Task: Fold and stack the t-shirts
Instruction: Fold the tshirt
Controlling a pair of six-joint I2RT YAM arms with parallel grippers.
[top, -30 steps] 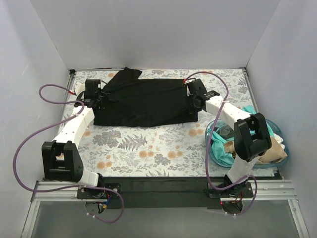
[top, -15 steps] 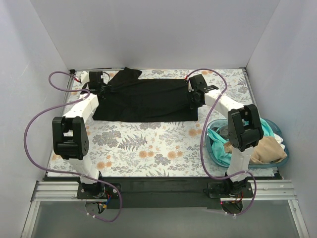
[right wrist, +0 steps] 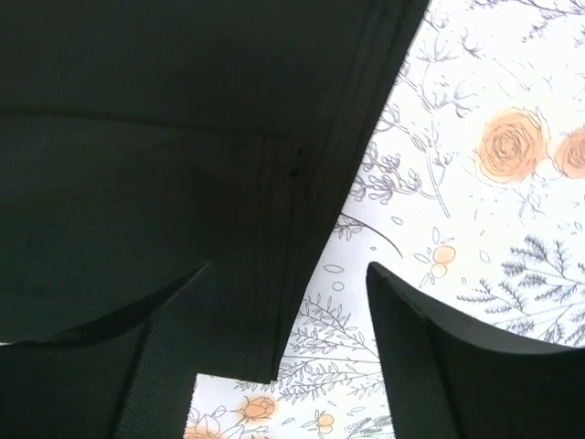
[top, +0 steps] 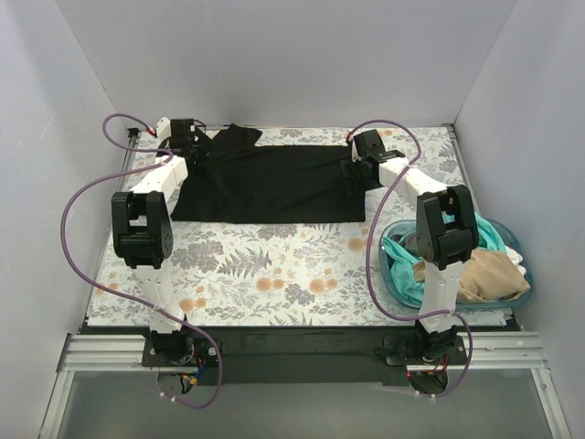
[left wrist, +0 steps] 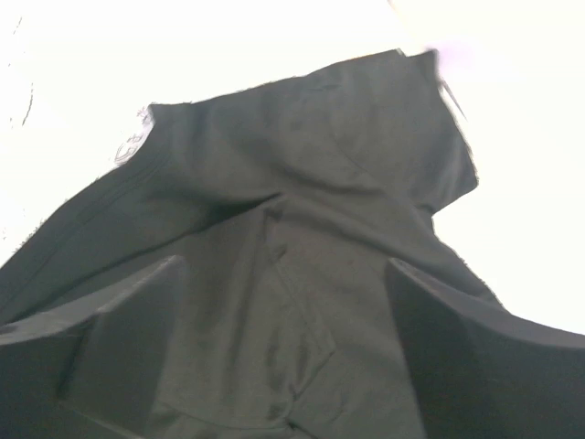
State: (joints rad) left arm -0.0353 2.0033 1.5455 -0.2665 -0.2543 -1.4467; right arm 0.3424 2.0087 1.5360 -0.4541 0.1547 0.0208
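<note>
A black t-shirt (top: 274, 187) lies spread across the back of the floral table. My left gripper (top: 194, 146) hovers over its left end near a sleeve. In the left wrist view that gripper (left wrist: 283, 265) is open, with wrinkled black cloth (left wrist: 320, 183) below and nothing pinched. My right gripper (top: 359, 172) is at the shirt's right end. In the right wrist view it (right wrist: 288, 267) is open above the stitched hem (right wrist: 302, 183), which lies flat on the table. More t-shirts, teal (top: 484, 233) and tan (top: 494, 274), sit bunched in the tub.
A translucent blue tub (top: 393, 274) stands at the right edge beside the right arm. The floral tablecloth (top: 274, 274) covers the near half. White walls close in the left, back and right. Purple cables loop from both arms.
Both grippers have gone from shut to open and let go of the black t-shirt's ends. Both arms have reached further back, and the shirt now rests flat.
</note>
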